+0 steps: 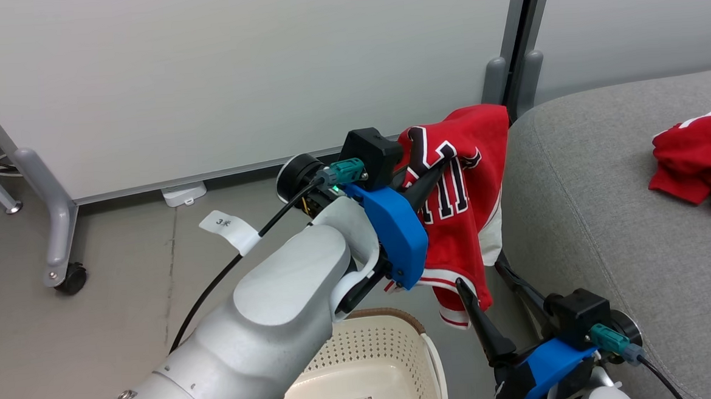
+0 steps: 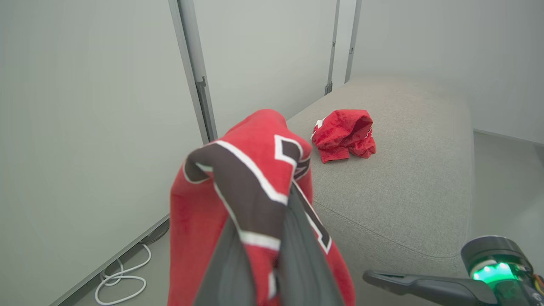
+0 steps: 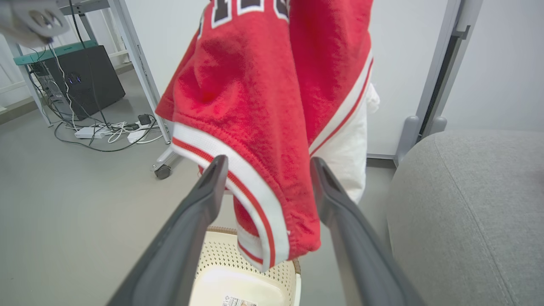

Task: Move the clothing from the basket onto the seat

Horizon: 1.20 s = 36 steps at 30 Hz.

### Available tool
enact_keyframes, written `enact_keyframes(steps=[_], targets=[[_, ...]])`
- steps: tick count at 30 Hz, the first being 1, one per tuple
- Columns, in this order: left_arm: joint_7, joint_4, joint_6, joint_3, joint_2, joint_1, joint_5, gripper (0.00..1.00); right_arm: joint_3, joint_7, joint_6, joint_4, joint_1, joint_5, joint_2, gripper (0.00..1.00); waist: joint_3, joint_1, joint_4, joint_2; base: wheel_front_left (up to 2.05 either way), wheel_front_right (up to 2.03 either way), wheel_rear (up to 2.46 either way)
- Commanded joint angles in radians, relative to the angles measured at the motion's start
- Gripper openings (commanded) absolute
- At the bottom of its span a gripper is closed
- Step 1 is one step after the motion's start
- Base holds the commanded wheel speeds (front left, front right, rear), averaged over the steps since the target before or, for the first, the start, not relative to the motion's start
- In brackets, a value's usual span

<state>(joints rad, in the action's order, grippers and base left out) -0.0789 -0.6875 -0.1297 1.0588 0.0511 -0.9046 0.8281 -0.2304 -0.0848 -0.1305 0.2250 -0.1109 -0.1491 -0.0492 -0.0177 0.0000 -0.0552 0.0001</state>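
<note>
1. The basket (image 1: 427, 348) stands on the floor (image 1: 95, 335), low in the middle of the head view, just left of the seat (image 1: 606, 223).
2. The seat lies to the right, with a wall panel (image 1: 233, 78) behind it.
3. The hanging jersey (image 1: 475, 211) dangles from the left gripper (image 1: 436, 172), above the basket and beside the seat's left edge.
4. The right gripper (image 1: 481, 275) sits beneath it, between basket and seat. The hem hangs between its spread fingers, seemingly untouched.
5. The second jersey (image 1: 700, 163) lies on the seat, well right of the hanging one.
</note>
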Motion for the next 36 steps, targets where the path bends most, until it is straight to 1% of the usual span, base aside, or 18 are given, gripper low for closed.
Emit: enact_keyframes(steps=[1, 5, 10, 17, 24, 31, 36], targets=[[-0.007, 0.0, -0.001, 0.008, 0.0, -0.018, 0.008, 0.0, -0.002, 0.002, 0.0, -0.001, -0.008, -0.002, -0.002, 1.0, -0.001, 0.0, -0.002, -0.0001, 0.0, 0.0, 0.0], [-0.014, 0.003, -0.001, 0.024, 0.0, -0.025, 0.019, 0.0, -0.008, 0.014, 0.0, 0.014, -0.032, -0.009, -0.002, 1.0, -0.005, 0.0, -0.003, -0.0001, 0.0, 0.0, 0.0], [-0.019, 0.008, 0.001, 0.049, -0.001, -0.031, 0.034, 0.0, -0.015, 0.056, 0.0, 0.051, -0.076, -0.008, -0.002, 1.0, -0.011, 0.0, 0.0, -0.0001, 0.0, 0.0, 0.0], [-0.022, 0.02, 0.001, 0.087, -0.001, -0.042, 0.053, 0.0, -0.016, 0.111, 0.0, 0.132, -0.161, 0.002, -0.002, 1.0, -0.014, 0.0, 0.007, -0.0001, 0.0, 0.0, 0.0], [-0.026, 0.035, 0.001, 0.122, -0.001, -0.051, 0.073, 0.0, -0.048, 0.133, 0.0, 0.215, -0.238, 0.002, -0.002, 1.0, -0.018, 0.0, 0.012, -0.0001, 0.0, 0.0, 0.0], [-0.03, 0.047, 0.006, 0.143, -0.001, -0.061, 0.094, 0.0, -0.08, 0.117, 0.0, 0.309, -0.309, -0.042, -0.002, 1.0, -0.018, 0.0, 0.01, -0.0001, 0.0, 0.0, 0.0], [-0.033, 0.044, 0.008, 0.156, -0.001, -0.067, 0.106, 0.0, -0.1, 0.076, 0.0, 0.389, -0.371, -0.085, -0.002, 1.0, -0.016, 0.0, 0.004, -0.0001, 0.0, 0.0, 0.0]])
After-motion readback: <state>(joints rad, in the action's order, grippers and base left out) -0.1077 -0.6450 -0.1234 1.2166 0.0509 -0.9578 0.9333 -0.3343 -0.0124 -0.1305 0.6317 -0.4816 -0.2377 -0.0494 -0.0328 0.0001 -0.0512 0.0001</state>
